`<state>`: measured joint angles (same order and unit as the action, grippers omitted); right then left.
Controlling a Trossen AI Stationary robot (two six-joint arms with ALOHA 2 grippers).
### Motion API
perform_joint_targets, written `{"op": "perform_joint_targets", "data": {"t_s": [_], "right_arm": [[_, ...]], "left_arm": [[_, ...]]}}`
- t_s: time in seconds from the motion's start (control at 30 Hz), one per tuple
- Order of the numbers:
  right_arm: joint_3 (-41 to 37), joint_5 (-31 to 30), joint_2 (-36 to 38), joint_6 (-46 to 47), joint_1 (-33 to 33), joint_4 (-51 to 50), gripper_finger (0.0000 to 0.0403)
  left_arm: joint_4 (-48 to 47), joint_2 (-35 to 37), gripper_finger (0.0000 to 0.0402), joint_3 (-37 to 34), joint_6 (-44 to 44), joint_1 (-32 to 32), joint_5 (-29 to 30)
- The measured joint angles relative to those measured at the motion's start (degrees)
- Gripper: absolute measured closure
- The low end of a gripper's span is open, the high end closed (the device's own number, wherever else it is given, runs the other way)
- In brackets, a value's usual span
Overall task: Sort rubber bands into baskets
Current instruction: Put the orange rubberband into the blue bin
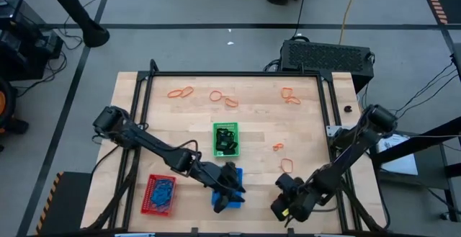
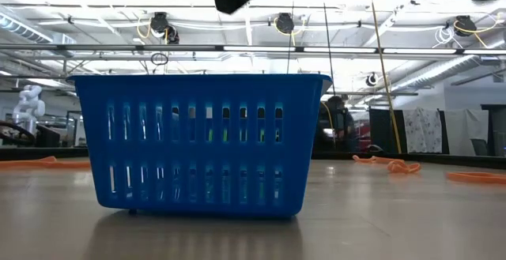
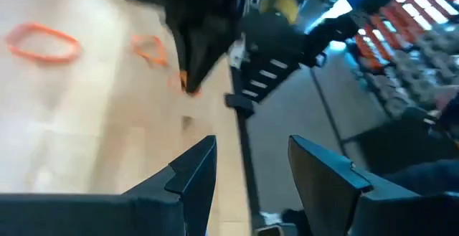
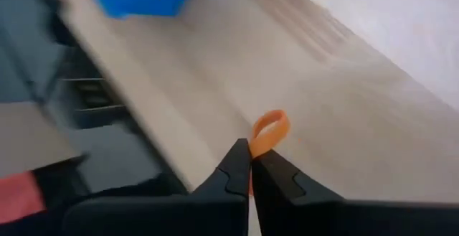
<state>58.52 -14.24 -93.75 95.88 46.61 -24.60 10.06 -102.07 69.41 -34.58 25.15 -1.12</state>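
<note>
My left claw (image 1: 229, 186) hangs open over the blue basket (image 1: 220, 200) near the worktop's front edge, holding nothing. To its right, my right claw (image 4: 250, 166) is clamped on an orange rubber band (image 4: 270, 132) near the front edge. I'd lift gently, since only the loop's end looks pinched.

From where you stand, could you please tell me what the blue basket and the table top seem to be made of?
The blue basket looks like moulded plastic with a slight gloss: even colour, regular slotted walls with light showing through. The table top looks like pale wood with a smooth finish: plank lines run across it in the high view, and it faintly mirrors the basket.
</note>
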Motion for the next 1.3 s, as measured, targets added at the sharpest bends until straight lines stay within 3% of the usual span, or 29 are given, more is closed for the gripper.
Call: {"op": "perform_joint_targets", "data": {"t_s": [0.17, 0.33, 0.53, 0.93, 1.3], "right_arm": [[0.0, -6.1, 5.6, -5.7, 0.1, 4.2, 0.0402], [0.0, -11.0, 8.4, -11.5, 0.1, 10.1, 0.0402], [0.0, -11.0, 8.6, -18.2, -0.5, 16.4, 0.0403], [0.0, -8.1, 8.6, -20.3, -0.9, 17.5, 0.0402], [0.0, -8.0, 8.6, -22.8, -3.0, 17.6, 0.0402]], "left_arm": [[12.7, -6.3, 0.0221, 0.0, -3.8, 0.0, -4.5], [27.2, -12.0, 0.0221, 0.0, -10.5, -0.8, -5.0], [41.7, -16.4, 0.0221, 0.0, -18.8, -2.3, -3.8], [37.6, -16.5, 0.0221, 0.0, -20.5, -2.6, -2.6], [39.4, -16.5, 0.0221, 0.0, -20.1, -2.6, -2.7]]}}
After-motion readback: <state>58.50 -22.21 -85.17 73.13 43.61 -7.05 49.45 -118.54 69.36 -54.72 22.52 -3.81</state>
